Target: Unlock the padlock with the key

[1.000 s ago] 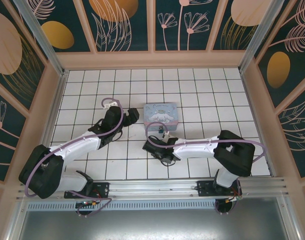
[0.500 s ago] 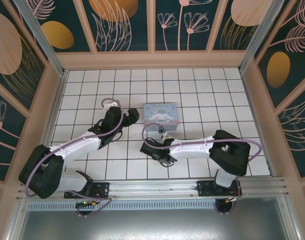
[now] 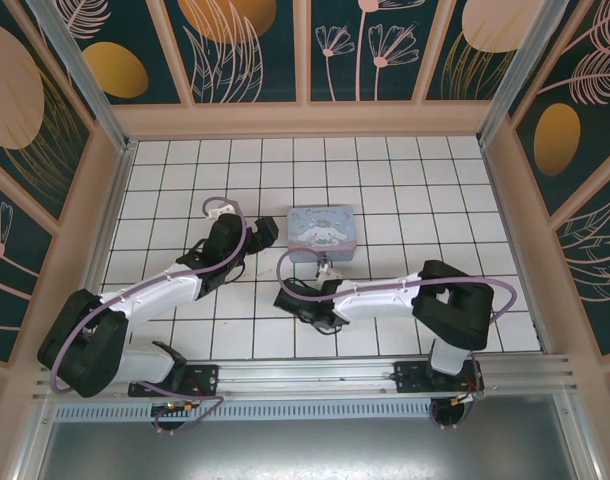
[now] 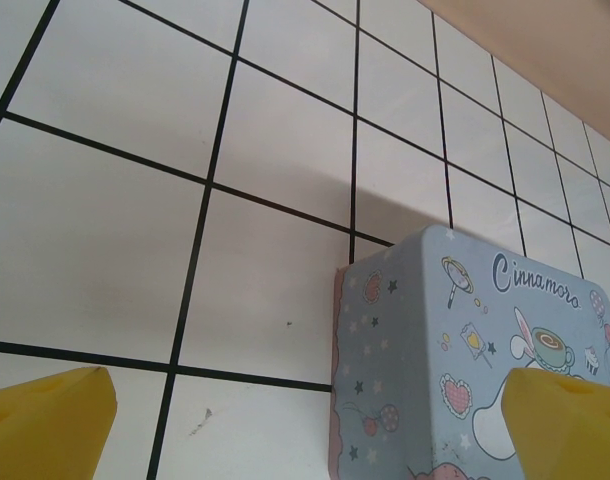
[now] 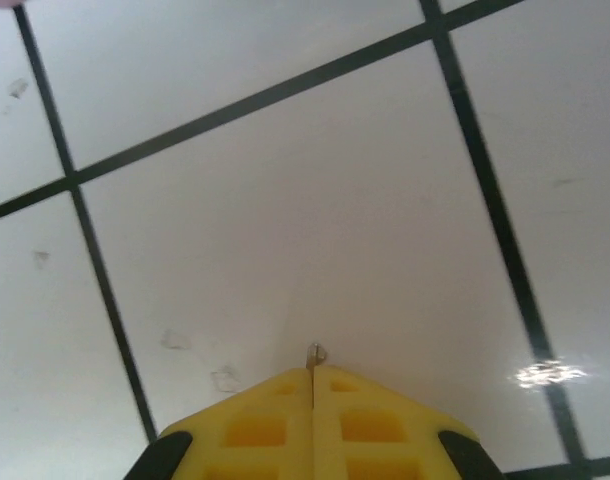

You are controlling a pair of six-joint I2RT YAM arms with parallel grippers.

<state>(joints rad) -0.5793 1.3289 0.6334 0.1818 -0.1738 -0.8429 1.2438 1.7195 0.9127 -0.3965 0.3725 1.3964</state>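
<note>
Step in hand: judged to be bringing the key to the padlock, ahead of insertion.
Right gripper [image 5: 313,372]: clenched, yellow fingers pressed flat together, low over the white tiled desk [image 5: 285,200].
Key [image 5: 314,353]: a thin metal tip pokes from the seam between the fingers and is taken for the key. Its blade direction cannot be told.
Padlock [image 3: 325,266]: small dark item at the centre of the top view, just below the tin box [image 3: 322,232]. Its keyhole is too small to tell.
Left gripper [image 4: 307,415]: released, fingertips wide apart at the lower corners of its wrist view, beside the tin box.
Handling note: the left gripper should steady the padlock first. The key tip should then be lined up with the keyhole slowly, since so little metal protrudes.
Writing: "Cinnamoro" in script on the tin lid. Nothing else is legible.
</note>
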